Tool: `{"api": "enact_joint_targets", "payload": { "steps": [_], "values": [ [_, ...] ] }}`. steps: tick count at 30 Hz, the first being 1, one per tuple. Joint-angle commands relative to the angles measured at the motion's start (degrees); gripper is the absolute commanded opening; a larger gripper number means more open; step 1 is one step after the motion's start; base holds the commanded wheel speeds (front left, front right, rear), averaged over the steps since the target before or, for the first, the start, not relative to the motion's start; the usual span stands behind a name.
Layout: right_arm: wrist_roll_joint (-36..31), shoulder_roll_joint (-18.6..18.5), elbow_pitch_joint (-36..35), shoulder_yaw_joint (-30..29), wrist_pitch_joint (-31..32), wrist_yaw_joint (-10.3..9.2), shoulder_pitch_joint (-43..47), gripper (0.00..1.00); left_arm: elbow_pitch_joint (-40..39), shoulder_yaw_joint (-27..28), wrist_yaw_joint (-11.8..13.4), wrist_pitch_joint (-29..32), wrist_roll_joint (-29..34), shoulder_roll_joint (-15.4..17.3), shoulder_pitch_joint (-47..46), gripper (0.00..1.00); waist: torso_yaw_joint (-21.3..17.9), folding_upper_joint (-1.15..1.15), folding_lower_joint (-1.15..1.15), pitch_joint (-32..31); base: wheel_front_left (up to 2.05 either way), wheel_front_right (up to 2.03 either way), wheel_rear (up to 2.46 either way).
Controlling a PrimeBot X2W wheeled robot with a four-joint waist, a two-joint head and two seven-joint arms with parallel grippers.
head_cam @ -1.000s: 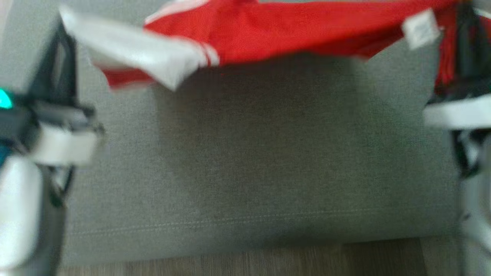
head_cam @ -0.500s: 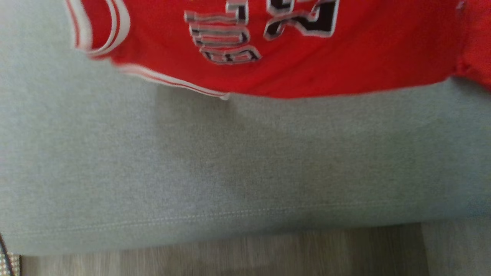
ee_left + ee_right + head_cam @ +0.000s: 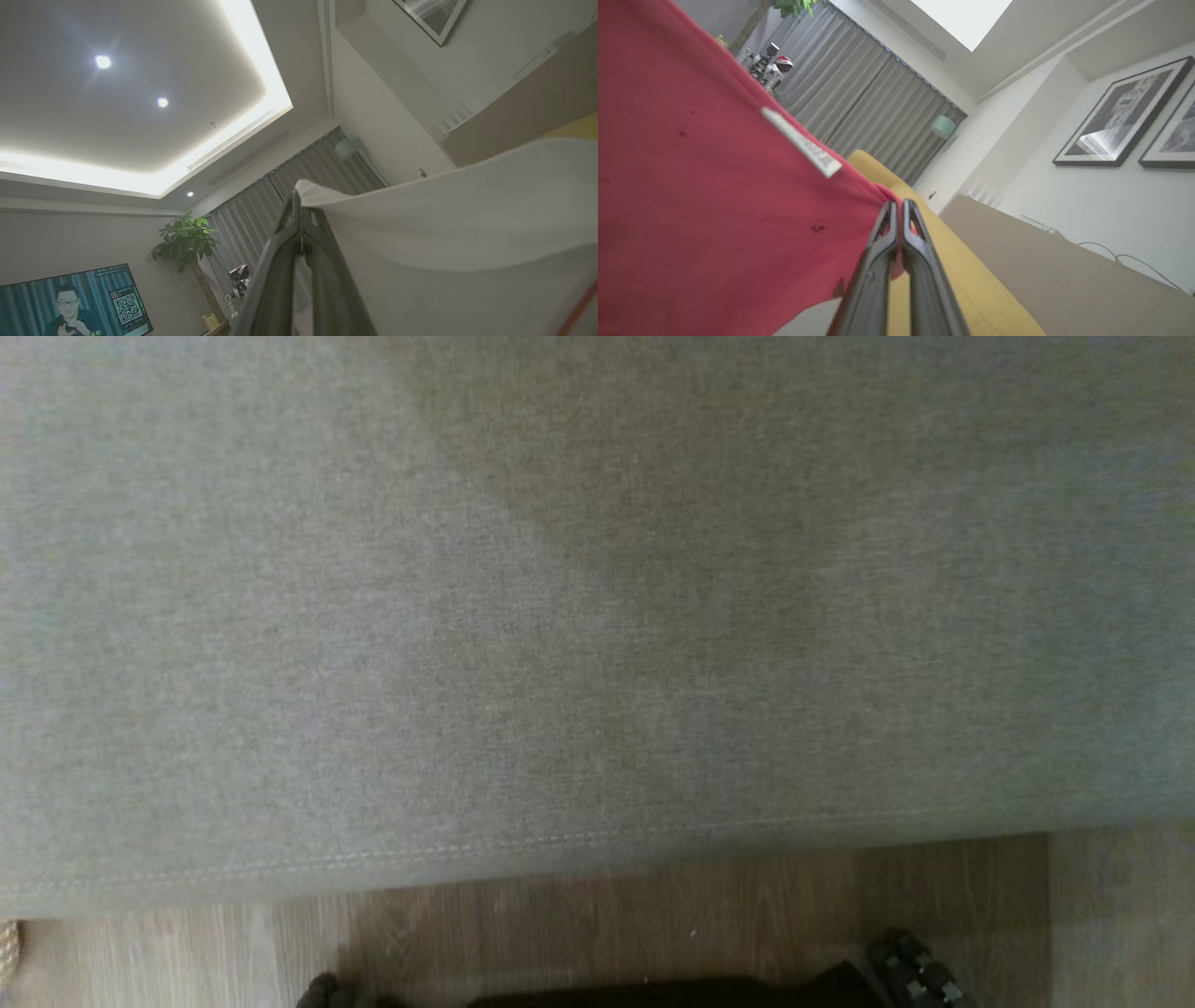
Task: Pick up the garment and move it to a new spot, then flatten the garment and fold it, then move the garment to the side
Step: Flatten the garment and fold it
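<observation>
Cushion [image 3: 597, 616] and floor [image 3: 653, 924] lie below in the head view. Left wrist view: left gripper [image 3: 299, 207], closed, pinches the white edge of the garment [image 3: 467, 219], raised toward the ceiling. Right wrist view: right gripper [image 3: 896, 210] clamps a red corner. Likely the carrying step; the next move calls for lowering it flat.

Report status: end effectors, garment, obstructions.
Left end effector shut on garment, white part. Right end effector shut on its red edge. Garment held up between them. Grey cushion below, nothing on it.
</observation>
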Motion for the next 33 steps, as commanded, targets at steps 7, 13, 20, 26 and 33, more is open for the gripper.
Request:
{"api": "enact_joint_targets", "payload": {
  "steps": [7, 13, 20, 26, 33],
  "values": [
    [-4.6, 0.6, 2.5, -2.5, -4.3, -0.02, 0.6, 0.00, -18.4, -2.9, 0.5, -0.2, -1.4, 5.9, 9.8, 0.00, 4.7, 0.00, -0.02, 3.9, 0.00, 0.00, 0.00],
    [-4.0, -0.2, 4.8, -4.1, -5.8, -0.02, 9.6, 0.00, -27.6, -4.5, 3.5, -0.2, -5.9, 7.1, 30.9, 0.00, 6.7, 0.00, -0.02, 2.2, 0.00, 0.00, 0.00],
    [0.3, -1.2, 4.0, -6.9, -6.4, -0.02, 29.2, 0.00, -32.5, -5.3, 5.6, -0.2, -13.2, 5.4, 59.3, 0.00, 7.7, 0.00, -0.02, -3.8, 0.00, 0.00, 0.00],
    [6.5, -1.0, -4.3, -11.2, -5.7, -0.02, 50.2, 0.00, -35.3, -0.5, 3.3, -0.2, -24.7, -0.5, 79.7, 0.00, 7.7, 0.00, -0.02, -9.9, 0.00, 0.00, 0.00],
    [8.7, 2.1, -20.4, -13.6, -4.2, -0.02, 72.4, 0.00, -39.4, 3.8, 1.9, -0.2, -25.8, -3.0, 95.8, 0.00, 6.7, 0.00, -0.02, -16.0, 0.00, 0.00, 0.00]
  ]
}}
